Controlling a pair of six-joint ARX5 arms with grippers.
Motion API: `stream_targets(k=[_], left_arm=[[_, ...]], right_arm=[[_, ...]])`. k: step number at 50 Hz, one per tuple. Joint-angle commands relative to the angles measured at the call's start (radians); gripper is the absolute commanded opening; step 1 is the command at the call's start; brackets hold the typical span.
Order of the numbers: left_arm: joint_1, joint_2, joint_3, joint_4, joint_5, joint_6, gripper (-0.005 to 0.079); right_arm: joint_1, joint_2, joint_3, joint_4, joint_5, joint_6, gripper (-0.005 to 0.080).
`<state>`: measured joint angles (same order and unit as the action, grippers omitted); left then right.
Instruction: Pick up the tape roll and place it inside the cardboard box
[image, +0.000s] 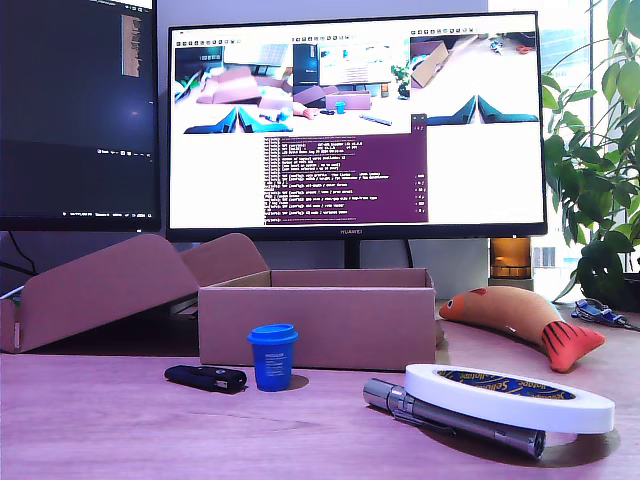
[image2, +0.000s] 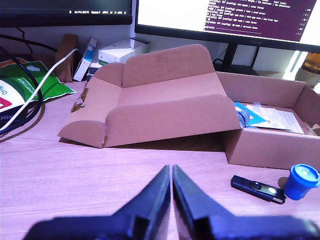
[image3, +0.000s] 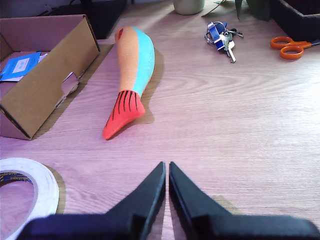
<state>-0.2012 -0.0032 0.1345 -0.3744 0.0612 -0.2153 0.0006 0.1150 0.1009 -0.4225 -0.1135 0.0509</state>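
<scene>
In the exterior view the cardboard box (image: 316, 318) sits centre frame, and the tape roll (image: 509, 396) lies tilted at lower right, its edge propped on a flashlight (image: 452, 416). My first gripper (image2: 171, 172) is clenched, empty — my second gripper (image3: 166, 169) likewise, yet nearer the roll, just beside it.

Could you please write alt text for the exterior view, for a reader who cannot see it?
A white tape roll leans on a silver flashlight on a wooden desk, right of a blue cup. Behind stand an open cardboard box, a toy fish and a monitor.
</scene>
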Motion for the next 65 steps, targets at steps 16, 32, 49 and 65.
stream_targets(k=[16, 32, 49, 65], left_arm=[[0.002, -0.01, -0.021, 0.005, 0.072, -0.032, -0.0019], [-0.08, -0.01, -0.022, 0.054, 0.349, -0.029, -0.0019], [-0.286, -0.01, -0.101, 0.105, 0.456, -0.014, -0.0019], [-0.44, -0.01, -0.117, 0.12, 0.401, 0.025, -0.0019]], right_arm=[[-0.001, 0.002, -0.007, 0.179, -0.023, -0.02, -0.0011], [0.055, 0.003, -0.007, 0.223, -0.21, 0.243, -0.0011], [0.275, 0.082, 0.017, 0.191, -0.228, 0.355, -0.0011], [0.517, 0.439, 0.281, -0.033, -0.156, 0.351, -0.0011]])
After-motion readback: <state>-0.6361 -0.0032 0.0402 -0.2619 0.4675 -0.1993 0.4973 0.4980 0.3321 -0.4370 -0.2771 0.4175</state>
